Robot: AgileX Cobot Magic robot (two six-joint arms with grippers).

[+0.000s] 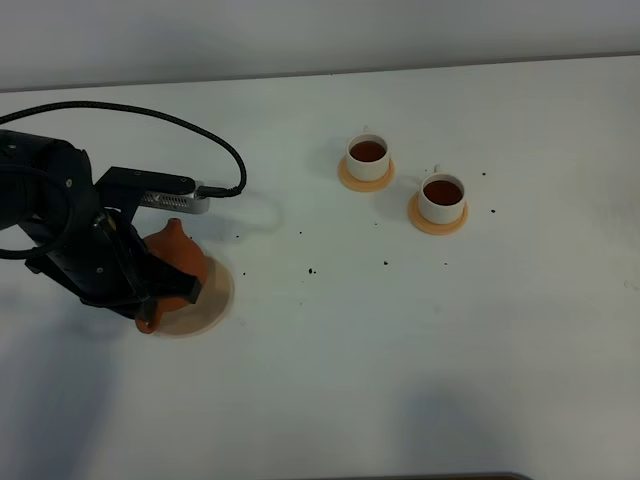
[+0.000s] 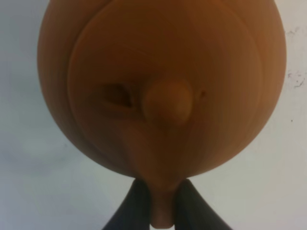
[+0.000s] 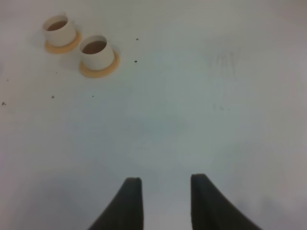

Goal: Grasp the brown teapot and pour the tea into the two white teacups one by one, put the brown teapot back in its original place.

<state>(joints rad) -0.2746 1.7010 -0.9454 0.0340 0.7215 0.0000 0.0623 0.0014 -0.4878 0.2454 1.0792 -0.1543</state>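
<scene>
both white cups (image 1: 368, 152) (image 1: 442, 194) look full of tea, and the left gripper (image 2: 161, 203) is pinched tight on the handle of the brown teapot (image 1: 172, 252) over its round mat (image 1: 215, 300), so the next move is probably to let go and lift away.

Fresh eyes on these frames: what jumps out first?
The brown teapot at the table's left edge, on its beige mat, with the left gripper shut on its handle. Then the two white teacups on orange saucers at upper right, both holding dark tea, with dark specks scattered across the white table.
</scene>
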